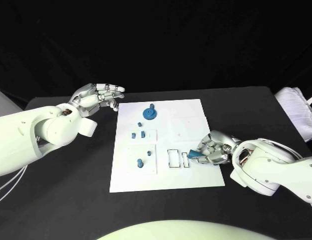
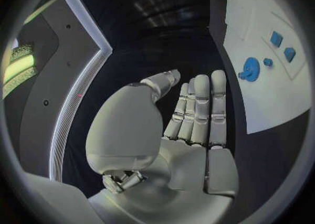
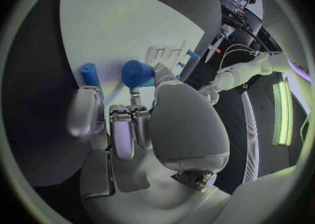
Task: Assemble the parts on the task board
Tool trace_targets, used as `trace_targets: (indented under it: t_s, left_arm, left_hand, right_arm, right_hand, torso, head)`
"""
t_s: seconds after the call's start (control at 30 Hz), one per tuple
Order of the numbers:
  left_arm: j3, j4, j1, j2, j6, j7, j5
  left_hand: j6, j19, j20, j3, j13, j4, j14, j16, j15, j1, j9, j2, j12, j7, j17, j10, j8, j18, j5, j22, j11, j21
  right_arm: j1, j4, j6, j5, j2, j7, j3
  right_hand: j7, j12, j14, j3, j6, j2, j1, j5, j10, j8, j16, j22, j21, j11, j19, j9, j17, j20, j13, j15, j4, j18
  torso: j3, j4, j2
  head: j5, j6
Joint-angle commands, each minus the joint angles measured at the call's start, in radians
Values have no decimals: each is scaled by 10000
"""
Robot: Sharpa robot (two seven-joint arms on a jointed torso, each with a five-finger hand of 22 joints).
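The right hand (image 1: 212, 150) sits over the task board (image 1: 188, 112) close to its right edge and nearer the front, fingers closed round a blue part (image 3: 138, 73) that looks like a short cylinder or peg. A second blue piece (image 3: 88, 73) lies on the board just beside those fingers. The left hand (image 1: 98, 97) hovers at the board's far left corner, fingers apart and holding nothing.

The step in hand appears to be carrying or seating this part at the rectangular slots (image 1: 174, 158) near the board's front edge. Whether the part already touches the board is hard to tell, as the fingers partly cover it in the head view.

Elsewhere a blue gear (image 1: 149, 114) stands toward the far edge, with smaller blue pegs (image 1: 137, 135) in the recesses along the left side.

Next, the part must be lined up with its slot, lowered straight, then released.
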Motion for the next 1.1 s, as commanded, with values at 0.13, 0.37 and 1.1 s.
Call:
trace_targets:
  t_s: [0.13,0.37,1.1]
  left_arm:
    - [7,17,3,15,199,3,112]
    - [7,38,3,-15,181,-2,112]
    - [6,89,4,-40,289,-12,326]
  left_hand:
    - [-93,55,-2,-16,-19,67,-32,31,45,-93,-17,22,36,3,15,-53,31,68,17,-17,10,-61]
    - [-95,56,-1,-17,-20,71,-33,32,46,-95,-18,25,37,4,14,-56,32,68,18,-19,12,-64]
    - [-92,60,1,-18,-23,91,-34,34,49,-103,-17,41,45,2,14,-61,45,68,20,-26,12,-74]
  right_arm:
    - [254,174,-49,929,-21,371,25]
    - [267,4,357,1057,251,377,21]
    - [-7,-474,-204,-70,1382,-44,18]
  right_hand:
    - [-420,104,1057,267,511,41,-231,-53,952,118,37,1549,114,-147,396,115,2634,-108,2487,-116,-25,-164]
    - [-471,115,1057,482,608,27,-366,-350,964,173,37,1530,-42,-195,362,125,2634,-141,2502,-156,-26,-143]
    - [-551,260,1057,791,822,-197,-1354,-654,1051,341,37,1657,255,-274,422,111,2634,-216,2634,-229,0,-192]
  torso:
    - [-1,28,5]
    - [6,2,16]
    - [-4,1,12]
  head:
    - [-29,32]
    - [12,7]
    - [150,-16]
